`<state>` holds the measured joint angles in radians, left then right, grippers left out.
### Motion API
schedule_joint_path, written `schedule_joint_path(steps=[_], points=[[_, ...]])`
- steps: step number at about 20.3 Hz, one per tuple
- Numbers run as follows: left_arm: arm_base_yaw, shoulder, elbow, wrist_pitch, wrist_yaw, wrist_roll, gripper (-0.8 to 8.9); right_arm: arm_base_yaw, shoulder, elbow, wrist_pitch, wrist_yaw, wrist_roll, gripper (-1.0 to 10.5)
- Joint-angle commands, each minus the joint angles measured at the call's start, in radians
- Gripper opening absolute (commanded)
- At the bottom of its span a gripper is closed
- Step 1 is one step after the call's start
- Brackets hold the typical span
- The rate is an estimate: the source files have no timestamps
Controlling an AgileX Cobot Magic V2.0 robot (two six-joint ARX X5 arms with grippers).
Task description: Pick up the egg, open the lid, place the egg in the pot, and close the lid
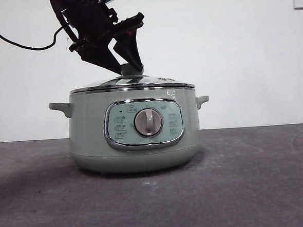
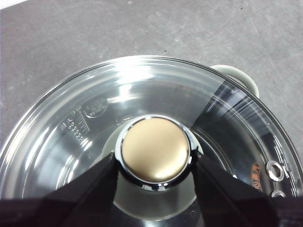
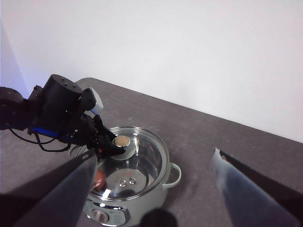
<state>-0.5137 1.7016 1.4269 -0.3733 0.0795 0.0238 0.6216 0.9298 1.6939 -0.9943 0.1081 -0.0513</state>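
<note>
The pale green pot stands mid-table with the glass lid seated on it. My left gripper comes down from the upper left, and its jaws close on both sides of the lid's round knob. In the left wrist view the gripper presses the knob's chrome ring. The egg shows as a reddish-brown shape through the glass inside the pot. My right gripper is open and empty, high above the table and away from the pot.
The pot's control panel with its silver dial faces the front camera. Side handles stick out left and right. The dark grey table spreads around the pot, with a white wall behind.
</note>
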Motion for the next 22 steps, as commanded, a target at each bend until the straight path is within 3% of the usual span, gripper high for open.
schedule_joint_path(steps=[1,4,5,9,10,22], points=[[-0.005,0.017,0.006,0.001,0.007,0.002,-0.08,0.001,-0.001,-0.001,-0.006,-0.002,0.009,4.1],[-0.005,0.017,0.006,-0.041,0.006,-0.005,0.20,0.001,0.000,-0.001,-0.033,-0.003,0.009,4.1],[-0.005,0.017,0.006,-0.053,0.006,-0.005,0.80,0.001,0.002,-0.001,-0.044,-0.004,0.009,4.1],[-0.005,0.016,0.006,-0.074,0.006,-0.005,4.95,0.002,0.006,-0.001,-0.102,-0.005,0.010,4.1],[-0.005,0.015,0.006,-0.079,0.006,-0.005,5.31,0.002,0.008,-0.001,-0.116,-0.005,0.010,4.1],[-0.004,-0.080,0.009,-0.147,0.006,-0.005,5.34,0.001,0.053,-0.001,-0.288,-0.147,0.028,4.1]])
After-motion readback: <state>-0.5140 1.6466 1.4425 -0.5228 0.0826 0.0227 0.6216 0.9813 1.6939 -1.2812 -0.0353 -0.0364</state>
